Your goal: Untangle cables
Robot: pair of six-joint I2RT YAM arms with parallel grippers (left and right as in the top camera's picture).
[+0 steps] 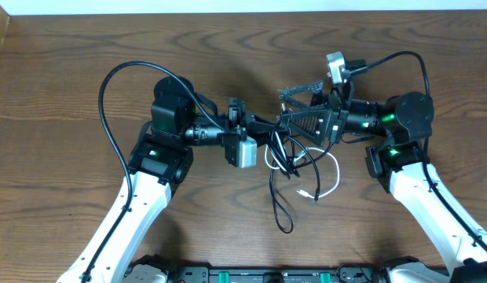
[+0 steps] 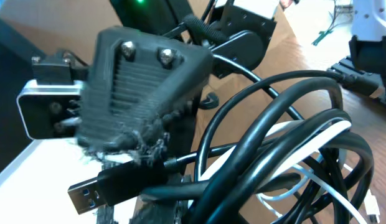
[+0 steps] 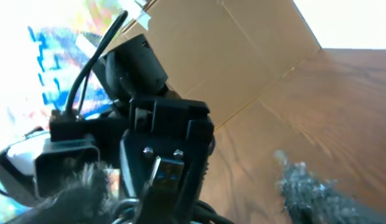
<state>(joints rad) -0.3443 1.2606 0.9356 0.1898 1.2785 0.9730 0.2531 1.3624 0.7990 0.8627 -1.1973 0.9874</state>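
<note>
The middle of the bench is crowded. The left gripper and right gripper meet nose to nose there, the right one's fingers spread wide, and the cables bunch just below them with one black loop trailing toward the robot's side. Thick arm cables arch outside each arm, while bare wood lies open along the far edge, at far left, and on both sides of the trailing loop.

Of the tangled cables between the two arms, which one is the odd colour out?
The white cable, which curls out of the tangle toward the right arm in the overhead view. The other cables in the bundle are all black.
</note>
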